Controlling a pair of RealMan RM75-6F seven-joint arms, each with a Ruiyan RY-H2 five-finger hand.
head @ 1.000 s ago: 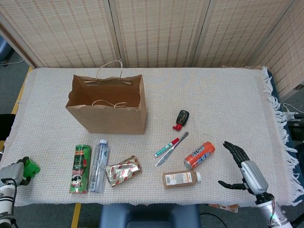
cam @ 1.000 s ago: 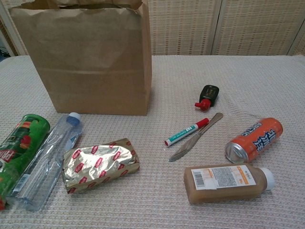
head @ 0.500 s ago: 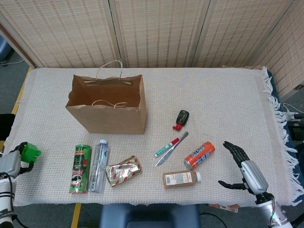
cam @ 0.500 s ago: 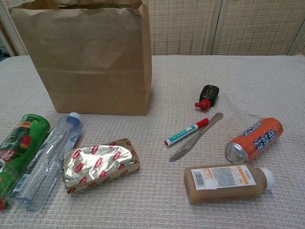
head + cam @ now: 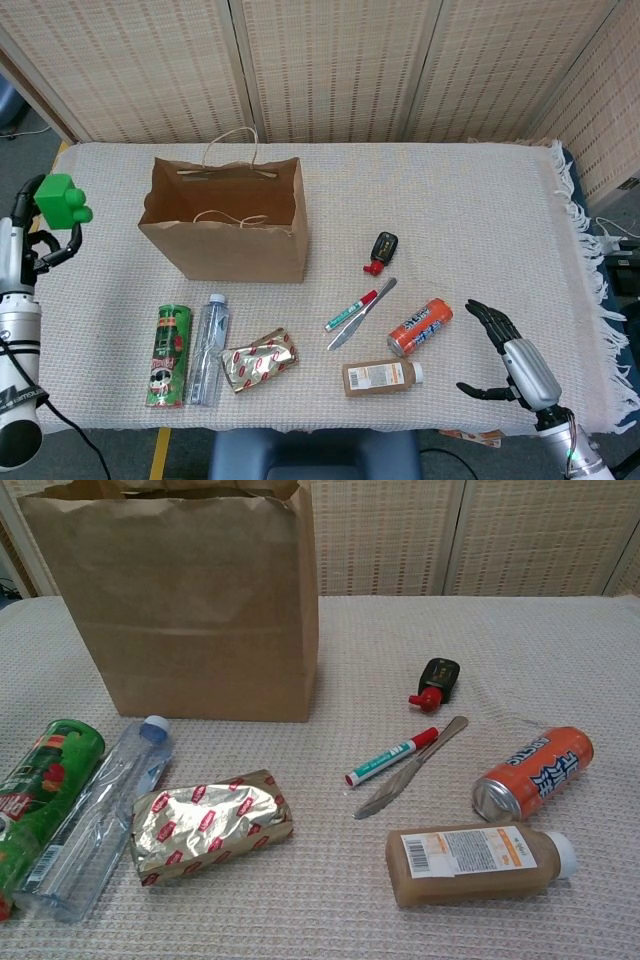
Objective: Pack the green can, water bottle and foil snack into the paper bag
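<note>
The open brown paper bag [image 5: 225, 235] [image 5: 190, 610] stands upright at the back left. In front of it lie the green can [image 5: 170, 355] [image 5: 40, 790], the clear water bottle [image 5: 207, 350] [image 5: 100, 815] and the foil snack [image 5: 260, 358] [image 5: 210, 823], side by side. My left hand [image 5: 40, 240] is raised off the table's left edge, left of the bag, holding a green block; its fingers are mostly hidden. At the near right corner my right hand [image 5: 510, 355] holds nothing, fingers spread. Neither hand shows in the chest view.
Right of the snack lie a green-and-red marker [image 5: 350, 310] [image 5: 392, 756], a knife [image 5: 362, 312] [image 5: 410, 780], an orange can [image 5: 420, 326] [image 5: 533, 772], a brown bottle [image 5: 380, 376] [image 5: 478, 863] and a small black bottle.
My left arm has swung up from the near left corner to a spot level with the bag. The right hand has hardly moved. No object but the green block has moved.
</note>
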